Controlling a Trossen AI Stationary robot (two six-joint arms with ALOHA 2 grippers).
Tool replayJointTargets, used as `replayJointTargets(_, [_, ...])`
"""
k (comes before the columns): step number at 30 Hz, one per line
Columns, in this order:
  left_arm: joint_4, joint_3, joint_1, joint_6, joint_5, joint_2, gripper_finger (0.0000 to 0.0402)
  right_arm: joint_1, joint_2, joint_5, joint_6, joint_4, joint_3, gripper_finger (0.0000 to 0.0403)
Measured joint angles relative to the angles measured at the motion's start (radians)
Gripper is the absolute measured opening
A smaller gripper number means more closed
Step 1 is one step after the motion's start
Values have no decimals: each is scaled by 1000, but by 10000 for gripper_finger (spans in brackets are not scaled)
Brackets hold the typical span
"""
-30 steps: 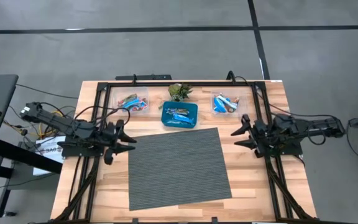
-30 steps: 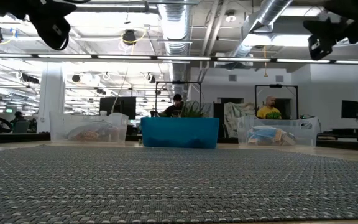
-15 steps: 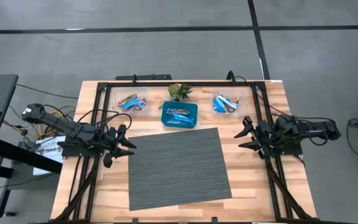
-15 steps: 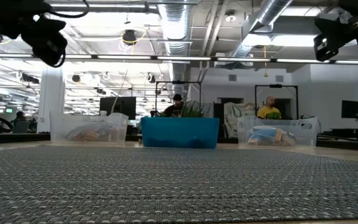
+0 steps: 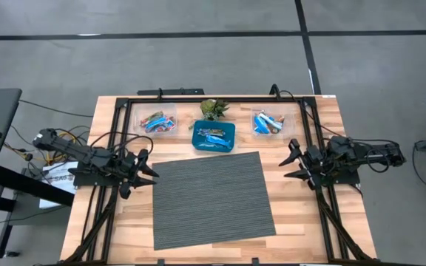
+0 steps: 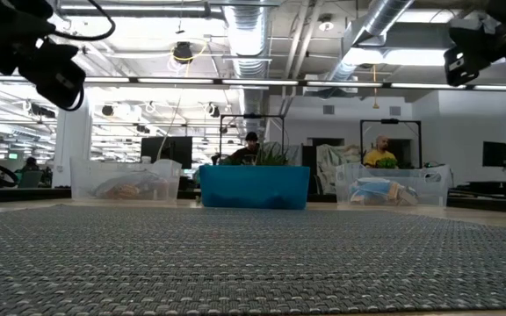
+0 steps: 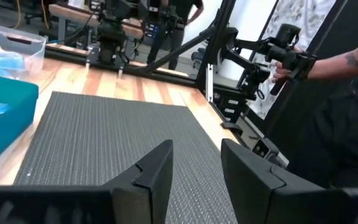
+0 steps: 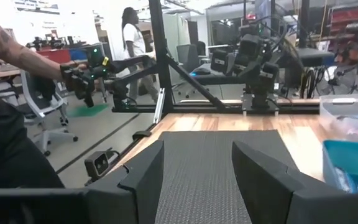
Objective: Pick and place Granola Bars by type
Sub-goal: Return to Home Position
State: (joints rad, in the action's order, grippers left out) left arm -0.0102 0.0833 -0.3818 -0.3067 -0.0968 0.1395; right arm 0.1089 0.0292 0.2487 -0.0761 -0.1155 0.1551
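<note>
1. High view: a pale wooden table (image 5: 309, 222) stands on a grey concrete floor, with a grey woven mat (image 5: 213, 199) at its middle. Off the mat's 12 o'clock edge sits a blue dish (image 5: 214, 137), flanked by a left clear bin (image 5: 157, 121), a right clear bin (image 5: 268, 122) and a small plant (image 5: 213, 108) behind it. The Granola Bars (image 5: 213, 135) lie inside the dish and both bins. The left gripper (image 5: 150, 171) hangs at the mat's 9 o'clock edge, fingers spread and empty; the bars lie toward its 1 o'clock, well apart. The right gripper (image 5: 287, 159) hangs at the mat's 3 o'clock edge, also spread and empty; the bars lie toward its 11 o'clock.

2. Low view: the mat fills the foreground. Behind it, the dish stands between the two bins. Beyond is a large workshop with ceiling ducts and two seated people (image 6: 381, 151). Both arms hang high, at 10 and 2 o'clock.

3. Left wrist view: parted dark fingers (image 7: 157, 171) hold nothing above the mat. A person's hand (image 7: 284, 59) grips a control handle beside the table.

4. Right wrist view: parted fingers (image 8: 145, 171) hold nothing above the mat. A person's arm (image 8: 17, 56) reaches to a control handle.
</note>
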Motion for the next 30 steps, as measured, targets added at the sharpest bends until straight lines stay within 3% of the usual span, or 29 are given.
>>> replayJointTargets(14, [53, -13, 0, 9, -14, -51, 127, 0, 0, -31, 155, 191, -6, 181])
replayJointTargets(19, [52, -13, 0, 8, -14, -51, 127, 2, 0, -35, 130, 437, -148, 181])
replayJointTargets(26, [50, -13, 0, 4, -9, -51, 127, 0, -6, -42, 127, 386, -143, 181])
replayJointTargets(30, [50, -13, 0, 2, 11, -51, 127, 0, -5, -42, 65, 225, -143, 179])
